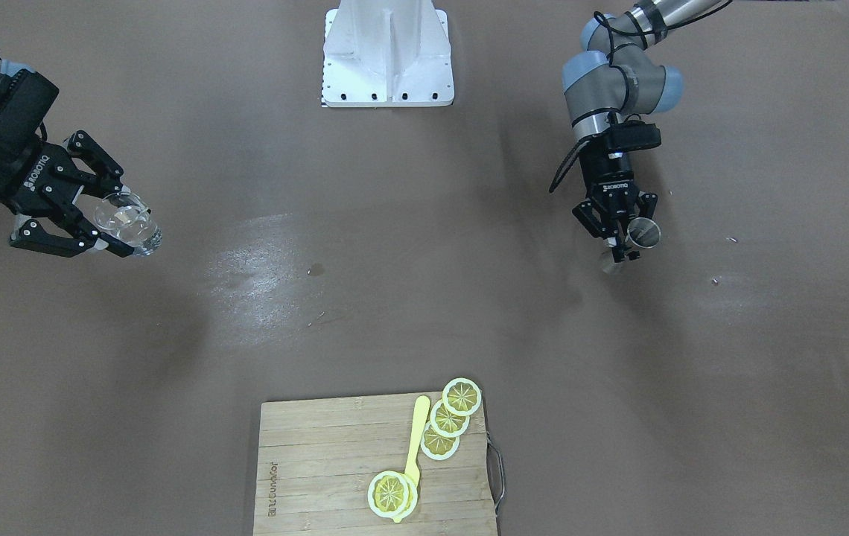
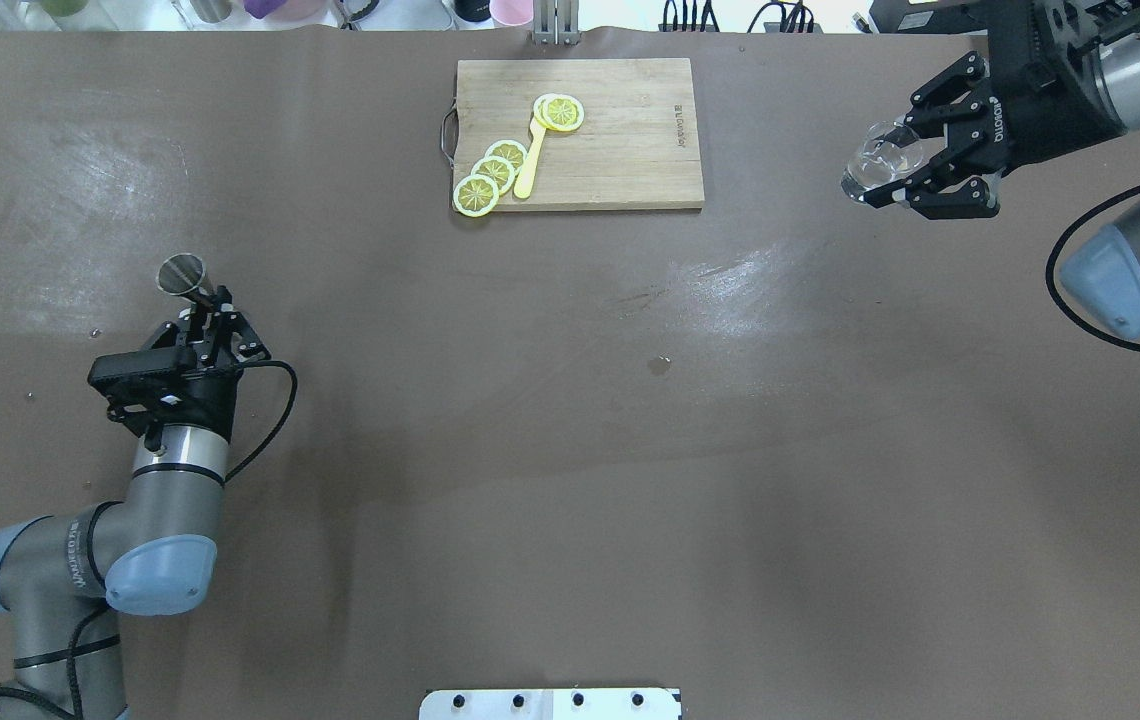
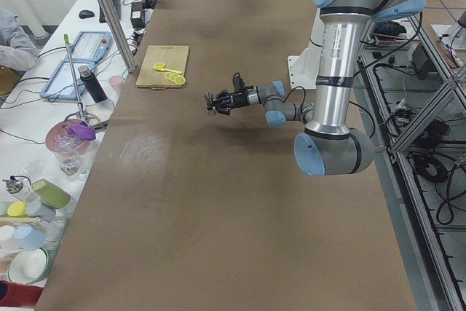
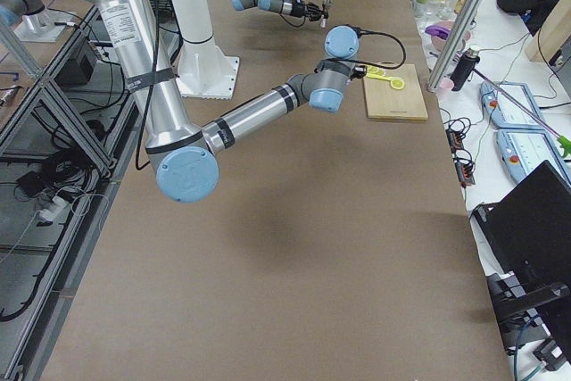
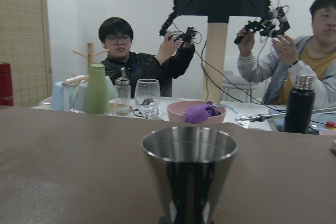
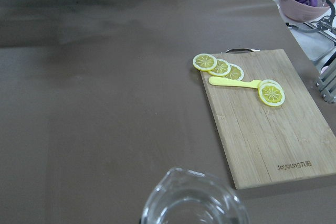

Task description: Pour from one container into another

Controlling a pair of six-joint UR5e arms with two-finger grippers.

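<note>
A steel cup (image 2: 180,272) is held upright, with my left gripper (image 2: 210,305) shut on its lower body; it seems to hang a little above the table on my left side. The same steel cup (image 5: 189,174) fills the bottom of the left wrist view, and I cannot see what it holds. On the far right, my right gripper (image 2: 888,163) is shut on a clear glass cup (image 2: 880,168), raised above the table and tilted. In the front view, the left gripper (image 1: 622,249) holds the steel cup (image 1: 644,232) and the right gripper (image 1: 125,222) holds the glass cup (image 1: 130,223). The glass's spouted rim (image 6: 194,200) shows in the right wrist view.
A wooden cutting board (image 2: 630,150) with lemon slices (image 2: 490,175) and a yellow utensil (image 2: 530,160) lies at the far middle edge. A small wet spot (image 2: 659,365) marks the table centre. The white robot base (image 1: 389,56) stands on my side. Operators and dishes sit beyond the far edge.
</note>
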